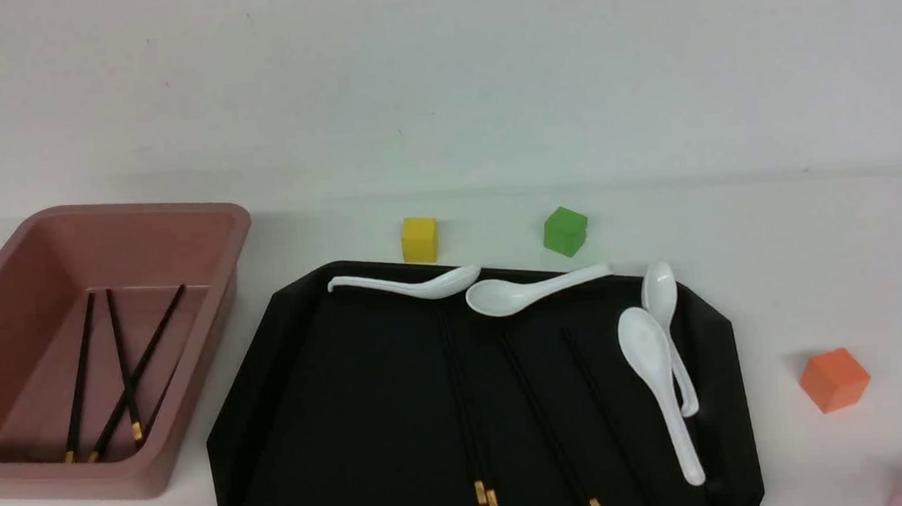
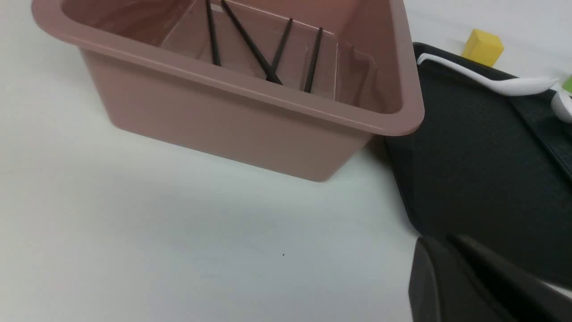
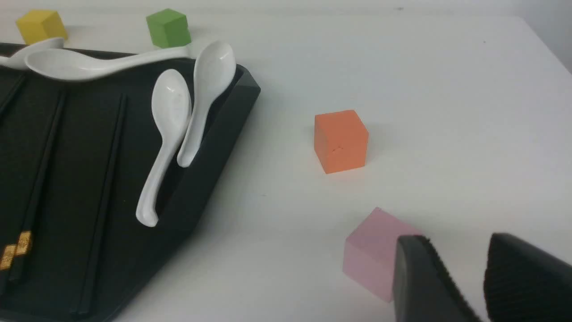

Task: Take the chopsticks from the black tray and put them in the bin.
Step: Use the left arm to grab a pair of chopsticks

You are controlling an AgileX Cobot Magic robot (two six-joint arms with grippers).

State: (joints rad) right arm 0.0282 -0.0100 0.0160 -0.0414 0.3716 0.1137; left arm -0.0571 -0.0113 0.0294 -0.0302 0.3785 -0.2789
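With some chopsticks (image 1: 124, 371) lying in the bin (image 1: 138, 207) at left and more waiting on the black tray (image 1: 351, 419), the left claw (image 2: 447, 241) hovers closed and empty and the right claw (image 3: 460, 243) slightly parted over the near tabletop (image 2: 178, 232), presumably between transfers.

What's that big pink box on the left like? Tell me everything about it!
The bin is a deep, dusty-pink rectangular tub. It looks like smooth plastic, with rounded corners and a thick rim. It stands upright with its top open on the white table, left of the black tray, with a strip of table showing between them. A few black chopsticks with gold bands lie crossed on its floor. Nothing else is seen touching it.
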